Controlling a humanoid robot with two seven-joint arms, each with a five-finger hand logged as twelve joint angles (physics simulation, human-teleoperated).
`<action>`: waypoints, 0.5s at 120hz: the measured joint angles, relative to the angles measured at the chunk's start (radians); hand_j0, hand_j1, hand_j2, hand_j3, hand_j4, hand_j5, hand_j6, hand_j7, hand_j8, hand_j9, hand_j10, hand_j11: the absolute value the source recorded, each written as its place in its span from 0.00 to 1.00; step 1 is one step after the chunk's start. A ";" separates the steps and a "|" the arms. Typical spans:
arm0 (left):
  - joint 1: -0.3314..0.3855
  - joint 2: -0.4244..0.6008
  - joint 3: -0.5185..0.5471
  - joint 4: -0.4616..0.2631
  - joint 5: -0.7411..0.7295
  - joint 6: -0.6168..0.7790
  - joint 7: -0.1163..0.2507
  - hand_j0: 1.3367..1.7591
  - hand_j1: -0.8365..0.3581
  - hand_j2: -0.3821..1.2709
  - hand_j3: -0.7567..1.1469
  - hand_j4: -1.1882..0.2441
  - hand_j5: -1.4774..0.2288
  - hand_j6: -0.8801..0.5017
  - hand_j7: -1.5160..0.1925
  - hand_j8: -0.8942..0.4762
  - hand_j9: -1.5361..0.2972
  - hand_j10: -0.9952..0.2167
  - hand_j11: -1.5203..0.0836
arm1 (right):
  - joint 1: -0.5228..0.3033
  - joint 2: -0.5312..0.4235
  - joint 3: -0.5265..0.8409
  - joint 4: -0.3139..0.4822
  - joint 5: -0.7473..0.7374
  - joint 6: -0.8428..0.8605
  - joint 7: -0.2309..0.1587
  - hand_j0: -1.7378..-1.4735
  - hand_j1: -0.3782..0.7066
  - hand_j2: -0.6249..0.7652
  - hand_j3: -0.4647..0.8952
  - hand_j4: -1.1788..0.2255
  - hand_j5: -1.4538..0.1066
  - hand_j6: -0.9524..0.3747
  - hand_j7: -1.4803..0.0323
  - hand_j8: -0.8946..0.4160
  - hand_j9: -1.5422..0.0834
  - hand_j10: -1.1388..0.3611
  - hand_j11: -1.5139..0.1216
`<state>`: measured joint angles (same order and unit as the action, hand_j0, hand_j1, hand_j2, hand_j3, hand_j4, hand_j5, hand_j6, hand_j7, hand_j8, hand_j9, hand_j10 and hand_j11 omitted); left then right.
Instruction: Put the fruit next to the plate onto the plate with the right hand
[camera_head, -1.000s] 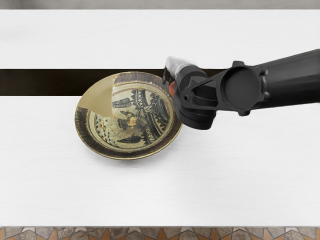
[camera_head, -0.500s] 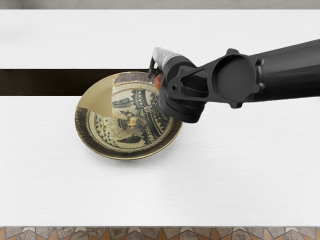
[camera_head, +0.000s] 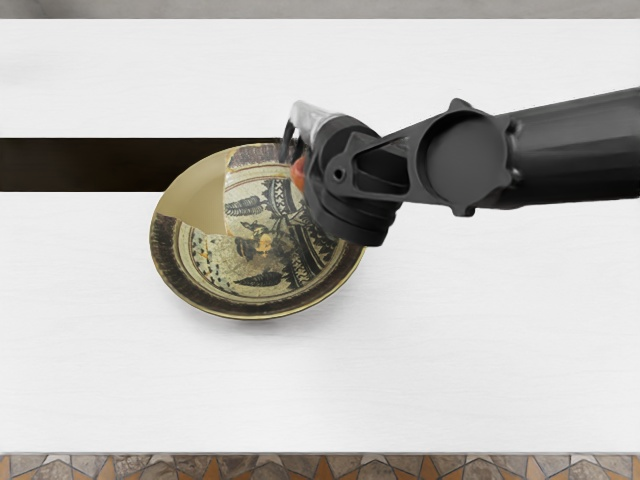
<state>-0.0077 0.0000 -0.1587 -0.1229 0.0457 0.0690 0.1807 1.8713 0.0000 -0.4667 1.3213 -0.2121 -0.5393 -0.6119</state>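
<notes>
Right hand (camera_head: 322, 165) with fruit (camera_head: 298, 174) over plate (camera_head: 190, 195), white table (camera_head: 470, 350), tiled floor (camera_head: 300, 468).

The right hand (camera_head: 320, 148) moved left from the plate's (camera_head: 200, 300) right rim to over its inside, apparently carrying the orange-red fruit (camera_head: 298, 173) (mostly hidden).

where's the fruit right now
Head view, near the middle: the fruit is a small red-orange patch held in the right hand, over the upper-right part of the plate.
</notes>
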 joint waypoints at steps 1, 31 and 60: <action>0.000 0.000 0.000 0.000 0.000 0.000 0.000 0.76 0.99 0.23 0.40 0.83 0.87 0.64 0.89 0.65 0.84 0.82 0.95 | -0.004 0.000 0.000 0.000 -0.002 0.000 0.000 0.32 0.52 0.68 0.34 0.28 0.19 0.26 0.26 0.34 0.25 0.37 0.23; 0.000 0.000 0.000 0.000 0.000 0.000 0.000 0.76 0.99 0.23 0.40 0.83 0.87 0.64 0.89 0.65 0.84 0.82 0.95 | -0.065 0.000 0.020 -0.004 -0.070 0.006 0.001 0.31 0.31 0.58 0.34 0.53 0.52 0.46 0.58 0.50 0.56 0.55 0.54; 0.000 0.000 0.000 0.000 0.000 0.000 0.000 0.76 0.99 0.23 0.40 0.83 0.87 0.64 0.89 0.65 0.84 0.82 0.95 | -0.079 0.000 0.118 -0.008 -0.079 0.009 0.001 0.30 0.11 0.49 0.34 0.74 0.80 0.64 0.86 0.63 0.83 0.69 0.81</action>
<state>-0.0077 0.0000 -0.1591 -0.1228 0.0458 0.0690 0.1808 1.7919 0.0000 -0.3485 1.3128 -0.2914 -0.5304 -0.6109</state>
